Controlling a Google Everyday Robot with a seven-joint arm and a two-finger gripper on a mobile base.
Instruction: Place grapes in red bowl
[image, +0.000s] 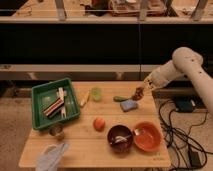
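The grapes (138, 93), a small dark reddish cluster, hang just above the table's far right edge. My gripper (142, 90) is shut on them, at the end of the white arm that reaches in from the right. The red bowl (147, 137), bright orange-red and wide, stands at the table's front right, well in front of the gripper, with a pale utensil in it.
A maroon bowl (120, 139) with a white utensil touches the red bowl's left side. An orange fruit (99, 123), a blue sponge (129, 105), a green cup (96, 93), a green tray (54, 102), a metal cup (56, 131) and a cloth (52, 155) share the wooden table (85, 145). Cables lie on the floor to the right.
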